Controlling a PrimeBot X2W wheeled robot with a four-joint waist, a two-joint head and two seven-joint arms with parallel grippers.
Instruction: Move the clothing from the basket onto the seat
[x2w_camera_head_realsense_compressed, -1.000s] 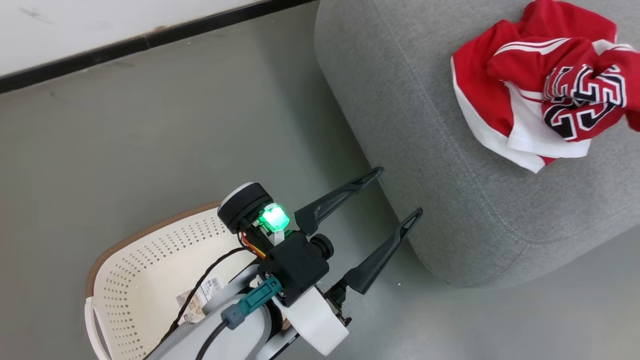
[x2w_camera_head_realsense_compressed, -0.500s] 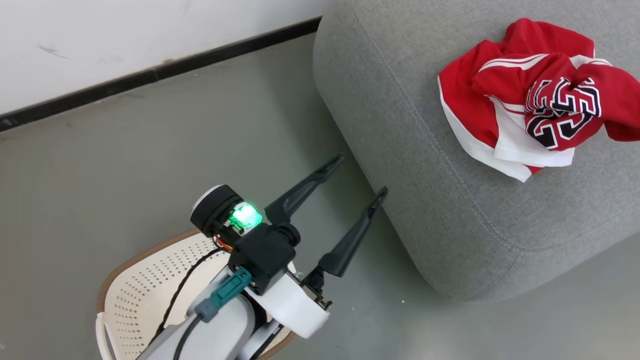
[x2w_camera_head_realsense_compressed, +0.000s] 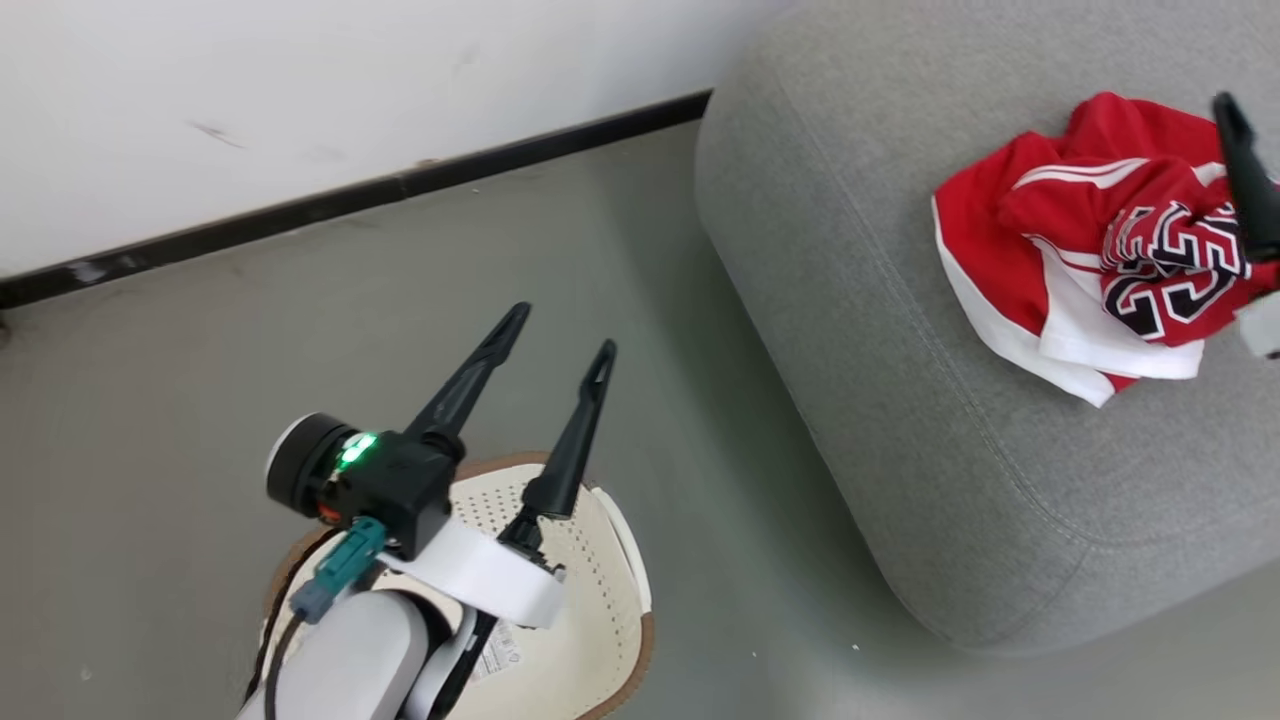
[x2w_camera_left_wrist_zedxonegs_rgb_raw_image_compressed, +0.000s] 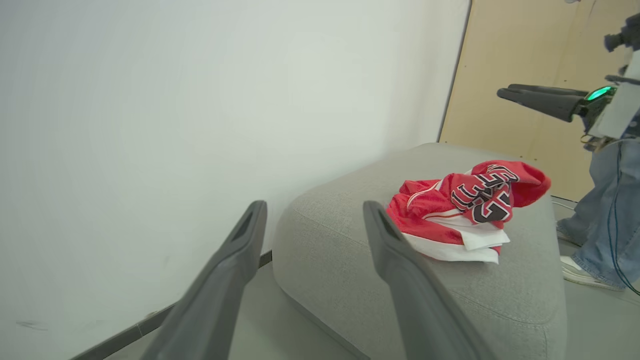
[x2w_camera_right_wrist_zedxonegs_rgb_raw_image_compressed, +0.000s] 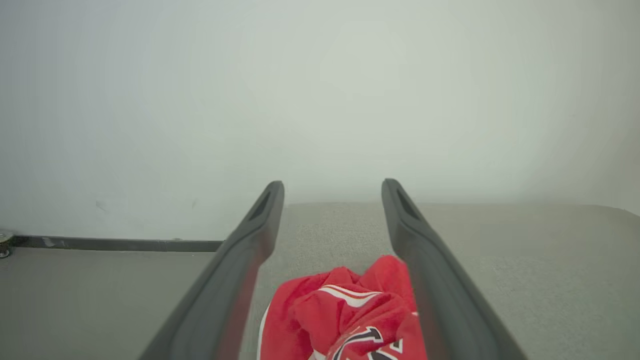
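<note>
left pincer (x2w_camera_head_realsense_compressed: 562, 330): wide open, gripped nothing, above basket's far rim, fingers aimed toward wall
right pincer (x2w_camera_right_wrist_zedxonegs_rgb_raw_image_compressed: 333, 184): wide open, gripped nothing, hung above clothing, clear of it
clothing (x2w_camera_head_realsense_compressed: 1010, 250): crumpled red-and-white heap, lay on seat top, black lettering up
seat (x2w_camera_head_realsense_compressed: 860, 330): grey, beside basket, not touching
basket (x2w_camera_head_realsense_compressed: 600, 570): on floor (x2w_camera_head_realsense_compressed: 200, 380), partly hidden by left arm
person (x2w_camera_left_wrist_zedxonegs_rgb_raw_image_compressed: 605, 200): jeans legs, shoe, stood beyond seat

Basket (x2w_camera_head_realsense_compressed: 606, 600) largely behind the left forearm (x2w_camera_head_realsense_compressed: 345, 655).
</note>
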